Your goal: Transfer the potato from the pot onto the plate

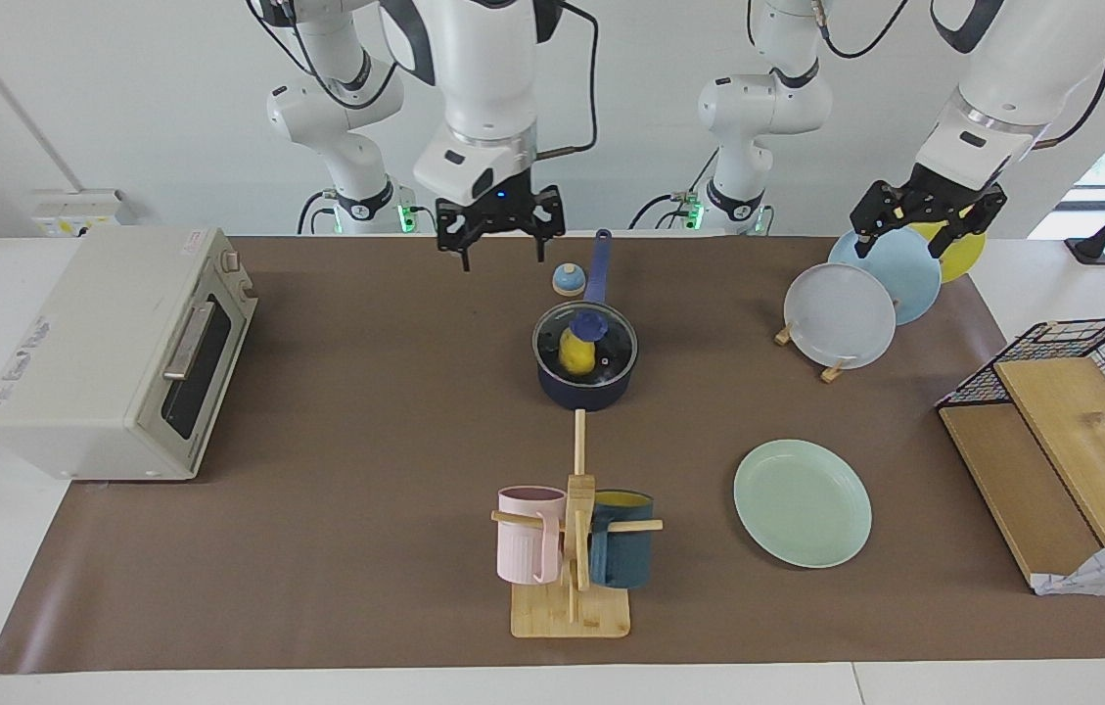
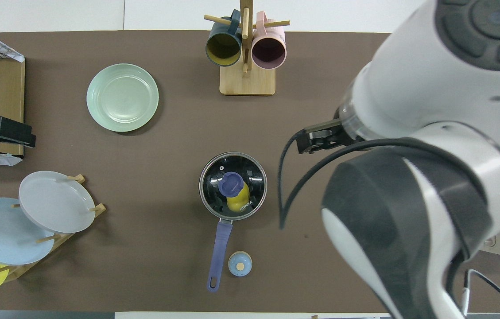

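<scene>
Task is at its start, nothing moved yet. The potato (image 1: 575, 352) sits inside the pot (image 1: 586, 390), seen through a glass lid (image 1: 611, 338) w/ a blue knob (image 1: 588, 323) that still covers the pot. The pot is the landmark: mid-mat, handle (image 1: 598, 266) pointing toward the robots, a small blue bell (image 1: 568, 279) just beside the handle. The plate (image 1: 803, 502) lies bare, farther from the robots than the pot and toward the left arm's end. A mug rack (image 1: 572, 548) stands farther from the robots than the pot, about in line w/ it. The right gripper (image 1: 499, 223) hangs in the air over the mat near the pot, fingers spread, holding nothing. The left gripper (image 1: 924, 217) is up over the plate rack (image 1: 811, 343), well apart from the pot, fingers apart, empty; that arm looks to be waiting. Left to do, by this look: lid off first, then grab the potato, carry it to the plate, let go. So approx all steps remain.
</scene>
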Controlling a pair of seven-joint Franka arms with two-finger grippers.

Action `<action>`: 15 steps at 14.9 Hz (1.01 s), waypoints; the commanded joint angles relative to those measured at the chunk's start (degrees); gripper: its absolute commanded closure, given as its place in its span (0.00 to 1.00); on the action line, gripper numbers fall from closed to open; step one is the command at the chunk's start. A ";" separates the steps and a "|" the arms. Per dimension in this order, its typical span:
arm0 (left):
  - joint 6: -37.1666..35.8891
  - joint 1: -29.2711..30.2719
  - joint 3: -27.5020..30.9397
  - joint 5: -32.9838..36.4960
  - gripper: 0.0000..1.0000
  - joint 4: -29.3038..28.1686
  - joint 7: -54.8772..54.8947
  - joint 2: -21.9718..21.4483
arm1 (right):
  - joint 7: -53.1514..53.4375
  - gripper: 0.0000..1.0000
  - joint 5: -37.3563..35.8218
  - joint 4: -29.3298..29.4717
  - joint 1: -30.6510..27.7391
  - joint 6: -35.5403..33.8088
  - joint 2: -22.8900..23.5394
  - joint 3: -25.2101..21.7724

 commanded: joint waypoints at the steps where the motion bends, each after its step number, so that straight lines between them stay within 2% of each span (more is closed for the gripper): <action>1: -0.31 0.68 -0.15 -0.61 0.00 -0.44 0.65 -0.47 | 5.46 0.00 -1.16 -0.50 4.53 5.80 4.05 0.01; 3: -0.31 0.68 -0.15 -0.61 0.00 -0.53 0.65 -0.47 | 5.46 0.00 -1.34 -7.79 5.59 11.86 2.05 0.01; 8: -0.31 0.59 -0.15 -0.61 0.00 -0.44 0.65 -0.47 | 5.11 0.00 -3.63 -20.81 7.52 23.74 0.19 0.01; 12: -0.31 0.59 -0.15 -0.61 0.00 -0.44 0.65 -0.47 | 6.86 0.00 -4.51 -23.37 9.55 26.66 1.77 0.01; 15: -0.31 0.59 -0.15 -0.61 0.00 -0.44 0.65 -0.47 | 6.96 0.00 -8.01 -25.13 11.04 26.83 1.34 0.01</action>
